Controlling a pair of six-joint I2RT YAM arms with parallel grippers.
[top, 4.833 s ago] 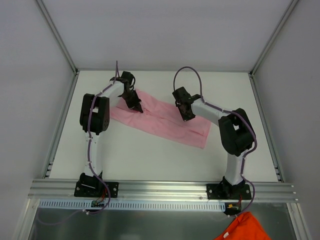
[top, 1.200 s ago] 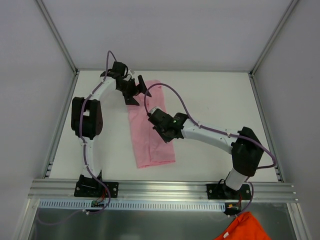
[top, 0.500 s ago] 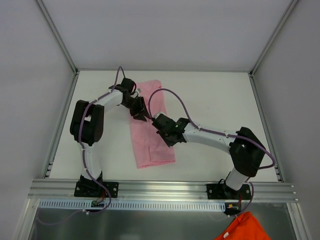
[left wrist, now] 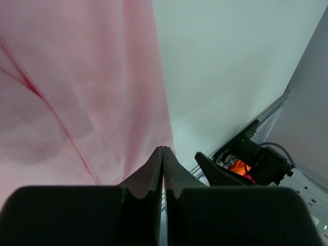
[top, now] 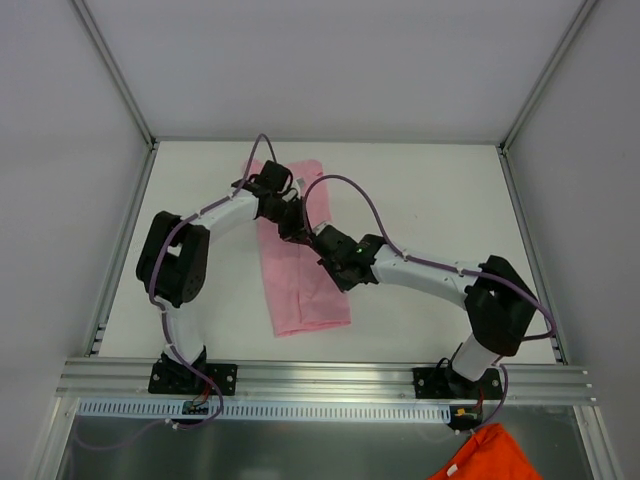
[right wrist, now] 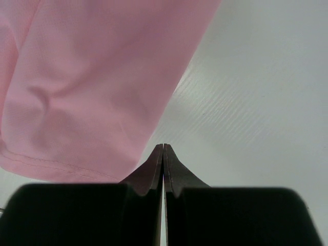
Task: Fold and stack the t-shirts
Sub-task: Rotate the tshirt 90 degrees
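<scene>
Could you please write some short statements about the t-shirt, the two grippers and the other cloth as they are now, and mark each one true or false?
1. The pink t-shirt lies on the white table, folded into a long narrow strip. True.
2. The left gripper stands wide open. False: its jaws are shut, tips together.
3. The right gripper is shut. True.
4. A second t-shirt is stacked on the pink one. False: only this one shirt lies on the table.
5. The orange cloth lies on the table beside the shirt. False: it shows below the near rail, off the table.
</scene>
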